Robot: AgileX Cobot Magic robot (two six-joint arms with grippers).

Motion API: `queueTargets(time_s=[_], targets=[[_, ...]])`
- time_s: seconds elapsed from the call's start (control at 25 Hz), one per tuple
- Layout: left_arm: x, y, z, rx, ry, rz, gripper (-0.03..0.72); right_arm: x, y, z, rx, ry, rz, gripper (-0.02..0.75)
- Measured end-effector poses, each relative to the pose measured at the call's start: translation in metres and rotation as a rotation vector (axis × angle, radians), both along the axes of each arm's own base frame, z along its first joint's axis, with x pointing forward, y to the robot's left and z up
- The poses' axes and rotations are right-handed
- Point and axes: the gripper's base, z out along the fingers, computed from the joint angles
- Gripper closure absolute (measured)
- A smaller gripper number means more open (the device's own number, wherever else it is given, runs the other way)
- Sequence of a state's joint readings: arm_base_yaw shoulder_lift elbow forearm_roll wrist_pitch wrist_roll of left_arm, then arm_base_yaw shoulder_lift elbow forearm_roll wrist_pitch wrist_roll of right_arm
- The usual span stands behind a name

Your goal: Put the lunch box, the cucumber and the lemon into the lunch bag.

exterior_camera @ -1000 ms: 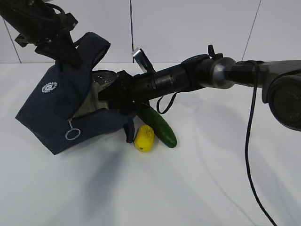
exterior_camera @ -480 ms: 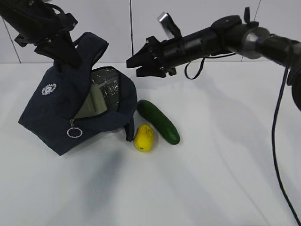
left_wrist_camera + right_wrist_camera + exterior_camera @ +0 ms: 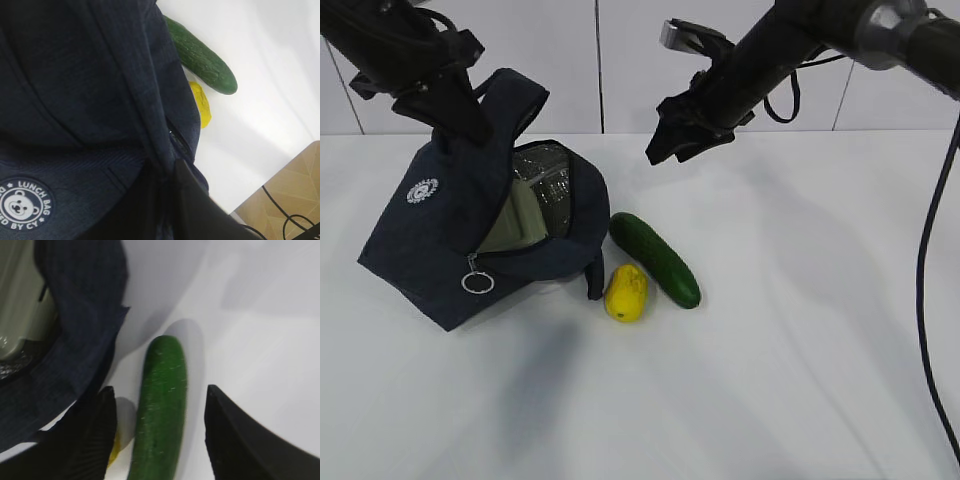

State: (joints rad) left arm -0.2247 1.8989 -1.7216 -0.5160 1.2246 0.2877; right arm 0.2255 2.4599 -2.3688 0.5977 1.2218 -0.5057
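On the left of the white table (image 3: 770, 400) we had the left gripper (image 3: 455, 105) up near the far left edge, its jaws pinched together on the fabric of the lunch bag (image 3: 440, 230) at the base of a handle, which kept the dark navy bag tipped with its mouth facing right. Through that opening we could see the silver lining and, inside it, a pale sage-green slab that we took to be the lid of the lunch box (image 3: 510, 225), so we judged the first of the three items already packed; how deep it sat we could not tell. The zipper's ring pull (image 3: 475, 283) hung at the front of the bag. Just beside the bag's mouth, toward the middle of the table, the lemon (image 3: 625, 293) lay on the surface, close against the bag's lower flap, and the cucumber (image 3: 655, 258) lay right next to it, angled from the bag's mouth toward the near right. Neither was in the bag, so we reckoned about a third of the task done, with these two left. Further right and above, the right gripper (image 3: 665, 148) hung in the air with its jaws apart and nothing between them; in its wrist view the cucumber sat framed between the fingers (image 3: 235, 440), which suggested it as the next pick.
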Motion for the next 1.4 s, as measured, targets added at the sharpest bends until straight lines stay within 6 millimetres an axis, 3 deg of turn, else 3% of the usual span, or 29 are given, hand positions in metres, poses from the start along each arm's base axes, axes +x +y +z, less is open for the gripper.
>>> queueTargets(time_s=[0.28,0.48,0.64,0.96,1.2,1.4], targets=[[0.0,0.001,0.0,0.011,-0.002,-0.001,0.673,-0.013,0.032,-0.008,-0.136,-0.024,0.08,0.314],[0.0,0.001,-0.001,0.013,-0.003,-0.001,0.673,-0.028,0.048,-0.035,-0.178,0.064,0.124,0.314],[0.0,0.001,-0.001,0.013,-0.003,-0.001,0.673,-0.035,0.046,-0.055,-0.209,0.134,0.131,0.314],[0.0,0.001,-0.001,0.013,-0.003,-0.001,0.673,-0.039,0.042,-0.075,-0.251,0.185,0.133,0.316],[0.0,0.001,-0.001,0.013,-0.001,-0.002,0.673,-0.039,0.043,-0.082,-0.254,0.212,0.109,0.449],[0.0,0.001,-0.001,0.014,0.0,-0.003,0.673,-0.04,0.045,-0.078,-0.195,0.242,0.073,0.477]])
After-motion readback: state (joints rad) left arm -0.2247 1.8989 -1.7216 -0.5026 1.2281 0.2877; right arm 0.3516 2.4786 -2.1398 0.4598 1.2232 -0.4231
